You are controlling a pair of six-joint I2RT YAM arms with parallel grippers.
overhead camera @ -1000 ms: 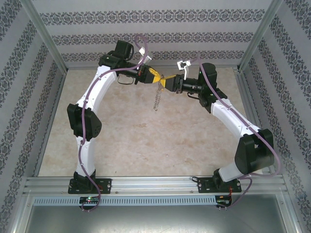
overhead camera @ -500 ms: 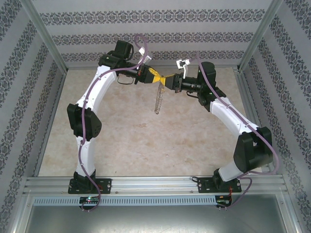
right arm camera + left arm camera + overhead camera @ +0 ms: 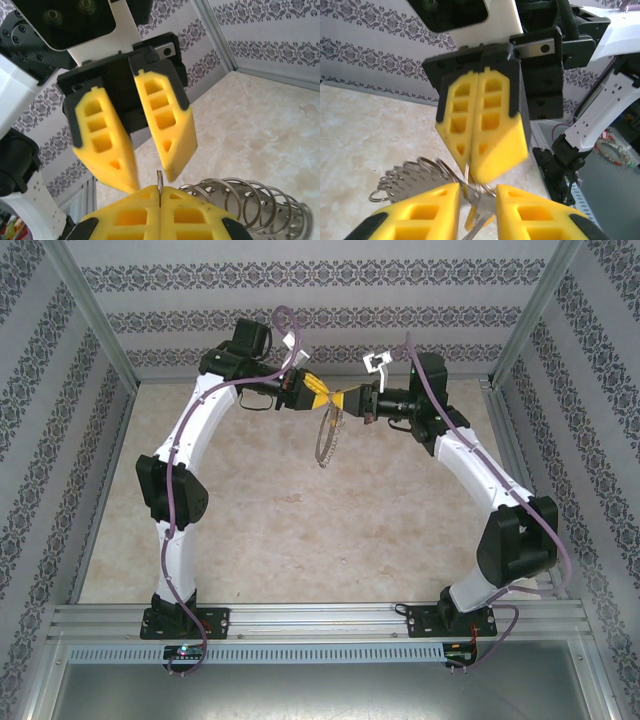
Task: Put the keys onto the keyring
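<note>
High over the table's far side my two grippers meet tip to tip, the left gripper (image 3: 322,397) and the right gripper (image 3: 346,400). The keyring (image 3: 326,440), a thin silvery hoop fringed with small loops, hangs below them. In the right wrist view my right gripper (image 3: 159,192) is shut on the keyring's wire, its loops (image 3: 250,200) fanning to the right. In the left wrist view my left gripper (image 3: 477,192) stands open, with the yellow-headed key (image 3: 472,220) and ring wire in the gap. The keyring (image 3: 407,180) spreads out to the left there.
The beige tabletop (image 3: 300,520) lies well below both grippers. Patterned walls and metal frame posts (image 3: 90,320) close in the back and sides. A metal rail (image 3: 320,620) holding both arm bases runs along the near edge.
My right gripper has shut on the keyring wire and my left gripper has opened. Both grippers shifted slightly toward the back wall, and the hanging ring swung.
</note>
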